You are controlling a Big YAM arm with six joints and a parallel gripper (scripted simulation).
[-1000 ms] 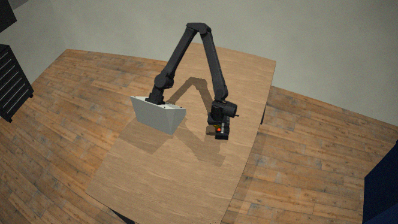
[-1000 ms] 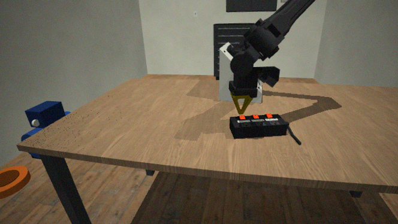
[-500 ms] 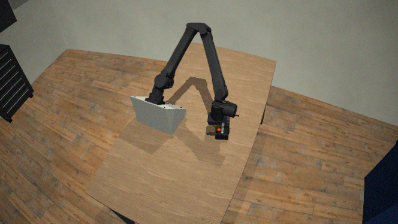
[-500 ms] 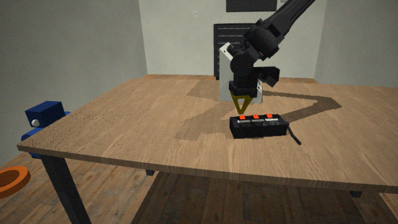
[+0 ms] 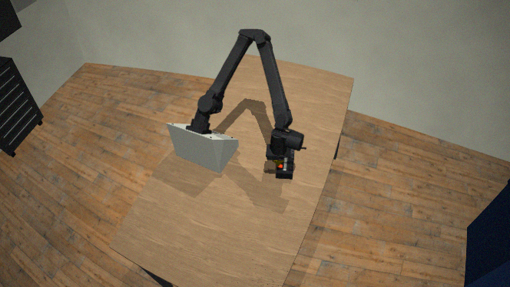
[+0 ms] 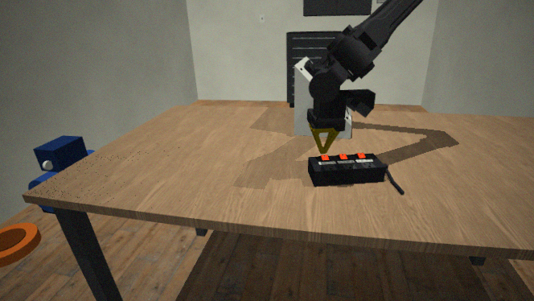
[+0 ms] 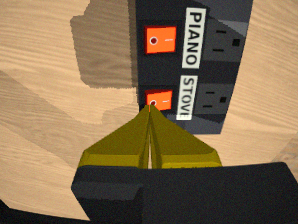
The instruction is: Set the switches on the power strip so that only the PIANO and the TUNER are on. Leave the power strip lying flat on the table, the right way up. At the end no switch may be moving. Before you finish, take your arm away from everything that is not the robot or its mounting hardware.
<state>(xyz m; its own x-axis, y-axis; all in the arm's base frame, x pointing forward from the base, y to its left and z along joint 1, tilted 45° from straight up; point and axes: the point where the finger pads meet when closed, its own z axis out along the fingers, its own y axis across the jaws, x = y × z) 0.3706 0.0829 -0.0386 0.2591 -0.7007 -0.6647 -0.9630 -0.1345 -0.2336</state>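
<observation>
Power strip point(image 5: 284, 175) point(image 6: 349, 175) point(image 7: 162, 71): one, black, lying flat on the table point(image 5: 215, 222) point(image 6: 241, 209) point(image 7: 40, 35), sockets and switches upward, in front of the arm's mount. Three orange switches in a row, shown by the exterior view.

STOVE switch point(image 7: 162, 98): orange, at the strip's end, beside its white STOVE label point(image 7: 187, 97); partly covered by the fingertips in the wrist view.

PIANO switch point(image 7: 160, 40): orange, next along, beside its PIANO label point(image 7: 194, 38). Third label: too small to read in the exterior view.

Cord point(image 6: 395, 181): short, black, leaving the strip's opposite end and resting on the table.

Gripper point(image 6: 323, 152) point(image 7: 149, 112): yellow fingers, fully closed, tips together, nothing held; pointing down at the STOVE switch. Whether the tips touch it, cannot tell.

Arm point(image 5: 273, 77) point(image 6: 354, 50): black, raised and bent, reaching over from its mount.

Mount point(image 5: 196, 147) point(image 6: 301, 105): pale grey, on the table.

Drawer cabinet point(image 5: 17, 103) point(image 6: 293, 68): dark, beyond the table.

Ring point(image 6: 34, 237): orange, low, beside the table.
</observation>
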